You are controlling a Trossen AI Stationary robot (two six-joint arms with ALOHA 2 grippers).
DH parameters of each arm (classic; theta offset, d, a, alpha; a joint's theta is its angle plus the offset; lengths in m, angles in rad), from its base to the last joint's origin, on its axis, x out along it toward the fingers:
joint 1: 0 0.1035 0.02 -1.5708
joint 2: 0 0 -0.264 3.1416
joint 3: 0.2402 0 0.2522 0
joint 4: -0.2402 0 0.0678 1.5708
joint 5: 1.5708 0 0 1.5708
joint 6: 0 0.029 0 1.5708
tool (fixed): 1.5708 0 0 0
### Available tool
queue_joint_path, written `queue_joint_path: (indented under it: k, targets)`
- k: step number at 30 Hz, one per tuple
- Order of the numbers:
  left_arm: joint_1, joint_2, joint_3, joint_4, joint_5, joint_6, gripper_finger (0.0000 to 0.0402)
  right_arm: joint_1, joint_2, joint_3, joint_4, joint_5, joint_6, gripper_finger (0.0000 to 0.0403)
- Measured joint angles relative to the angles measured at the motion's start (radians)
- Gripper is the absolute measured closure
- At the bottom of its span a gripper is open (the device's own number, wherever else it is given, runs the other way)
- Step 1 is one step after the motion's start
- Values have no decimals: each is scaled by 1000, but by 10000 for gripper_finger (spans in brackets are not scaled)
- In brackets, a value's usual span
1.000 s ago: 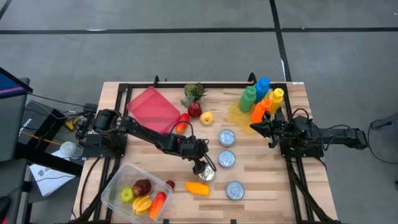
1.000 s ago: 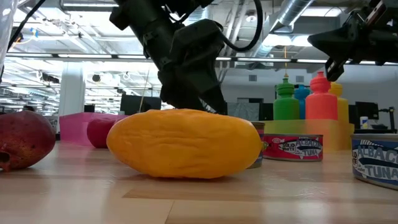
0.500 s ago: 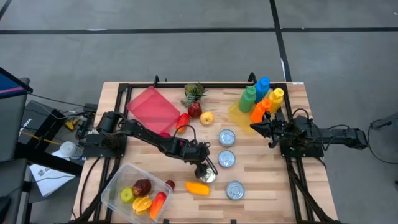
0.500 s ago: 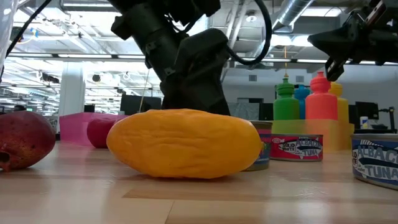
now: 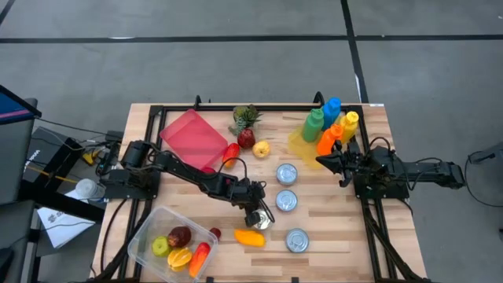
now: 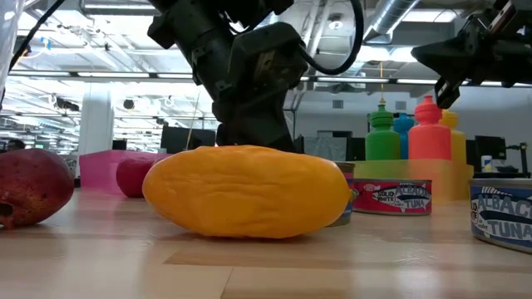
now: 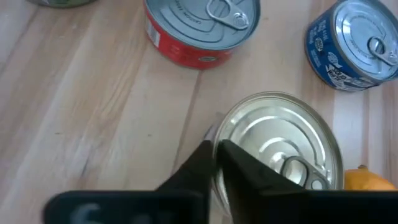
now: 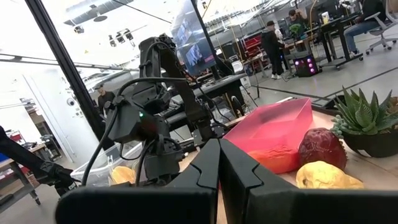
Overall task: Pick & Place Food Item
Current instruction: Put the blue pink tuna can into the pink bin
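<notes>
High view: the left gripper (image 5: 262,218) reaches across the desk (image 5: 330,236) and sits on a plain silver can (image 5: 262,222), just left of and nearer than the red-labelled can (image 5: 286,201). An orange mango-like fruit (image 5: 249,237) lies just near of that silver can, its long axis running left to right. The left arm is far closer to both than the right gripper (image 5: 321,161), which waits by the coloured bottles (image 5: 330,126) at the far right. A clear bin (image 5: 149,228) with fruit in it stands at the near left.

Low view: the orange fruit fills the foreground, with the left arm coming down right behind it. A red can label reads something like "SOLID WHITE TUNA", and a blue one shows "ALBAC" and "TUNA".

Left wrist view: the fingers (image 7: 249,171) are pinched nearly together on the silver can's rim, one outside the wall and one on the pull-tab lid, so the can looks gripped by its edge.

Right wrist view: the fingers (image 8: 239,165) are closed together, holding nothing.
</notes>
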Motion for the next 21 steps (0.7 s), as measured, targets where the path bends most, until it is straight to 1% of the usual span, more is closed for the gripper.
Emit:
queue_joint_path:
  k: [8, 14, 21]
  targets:
    - [16, -21, -2, 3, -14, -20, 400, 0, 0, 0, 0, 0, 0, 403]
    - [55, -83, -8, -68, -95, -16, 401, 0, 0, 0, 0, 0, 0, 403]
    - [98, -147, -6, -127, -122, -15, 401, 0, 0, 0, 0, 0, 0, 403]
